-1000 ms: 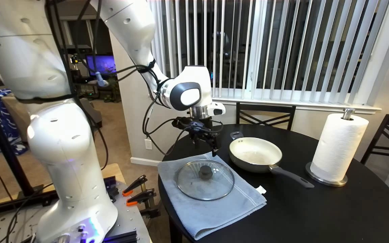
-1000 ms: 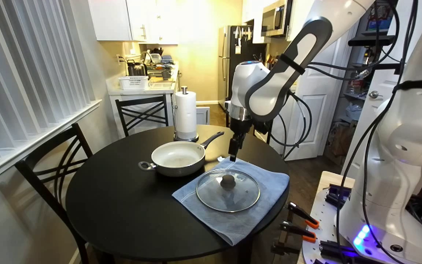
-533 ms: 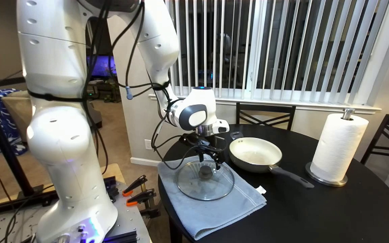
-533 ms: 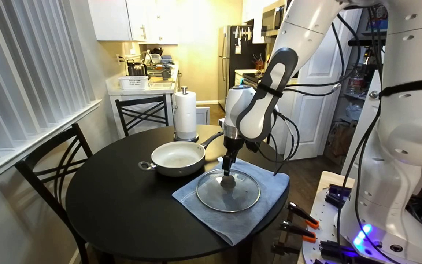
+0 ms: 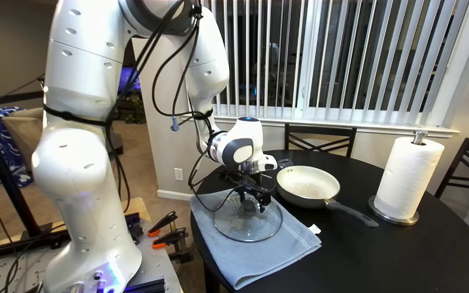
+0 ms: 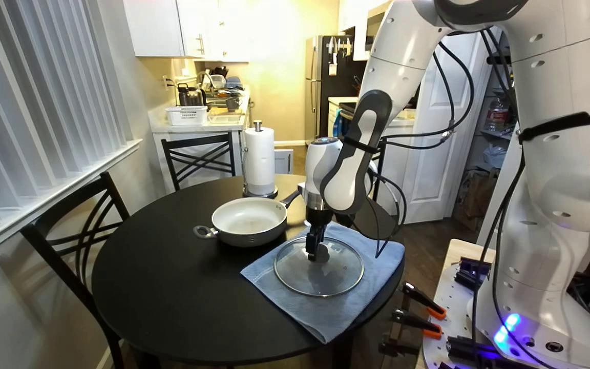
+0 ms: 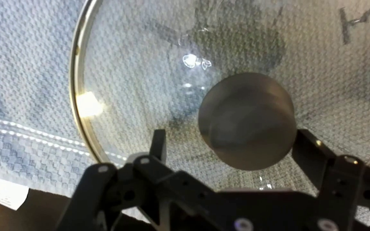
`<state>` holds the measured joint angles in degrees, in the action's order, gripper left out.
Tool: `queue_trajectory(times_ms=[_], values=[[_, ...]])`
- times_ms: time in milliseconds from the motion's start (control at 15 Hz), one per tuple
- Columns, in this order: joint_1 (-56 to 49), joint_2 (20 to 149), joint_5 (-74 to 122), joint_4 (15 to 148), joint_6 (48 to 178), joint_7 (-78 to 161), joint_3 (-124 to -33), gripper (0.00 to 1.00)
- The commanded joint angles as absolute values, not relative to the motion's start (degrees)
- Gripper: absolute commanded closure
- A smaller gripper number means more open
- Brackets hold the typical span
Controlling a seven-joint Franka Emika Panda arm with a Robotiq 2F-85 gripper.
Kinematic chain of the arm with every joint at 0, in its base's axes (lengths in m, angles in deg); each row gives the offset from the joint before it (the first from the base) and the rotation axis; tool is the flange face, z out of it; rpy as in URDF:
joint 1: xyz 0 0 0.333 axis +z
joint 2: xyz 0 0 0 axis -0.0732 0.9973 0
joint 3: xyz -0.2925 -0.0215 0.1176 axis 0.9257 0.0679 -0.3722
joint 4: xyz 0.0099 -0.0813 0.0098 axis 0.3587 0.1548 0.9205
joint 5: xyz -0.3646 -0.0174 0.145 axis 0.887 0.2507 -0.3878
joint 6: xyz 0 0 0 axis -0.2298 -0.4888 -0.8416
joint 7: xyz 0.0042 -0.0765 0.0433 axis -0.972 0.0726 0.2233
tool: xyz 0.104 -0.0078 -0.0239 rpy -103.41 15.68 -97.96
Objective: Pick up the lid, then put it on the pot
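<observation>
Two fingers of your tool stand spread apart in the wrist view, so you have it released, with the dark knob of the lid showing between them. The finger at the right of that view sits right by the knob, and whether it touches I cannot tell; on the opposite side you see a clear gap. In both exterior views your tool points down, its fingertips beside the knob. The lid, round clear glass with a thin metal rim, lies flat on the folded blue-grey cloth, knob upward. That cloth is spread at the edge of your round black desk, on the side of the robot's base, and a white tag sticks out from it. Your pot stands upright on the same desk, just beside the cloth and apart from the lid, its cream-white inside facing up. Its long handle reaches out near the paper towel roll, which you see upright on a metal stand.
</observation>
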<state>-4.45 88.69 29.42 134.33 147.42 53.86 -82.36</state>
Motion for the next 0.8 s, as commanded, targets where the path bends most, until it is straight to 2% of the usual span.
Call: queue_trajectory(times_ms=[0,733], values=[[-5.03,88.99,29.92,134.54,148.04,55.51,-82.42,0.0],[-4.83,84.36,30.54,137.55,143.84,56.57,-82.32,0.0]])
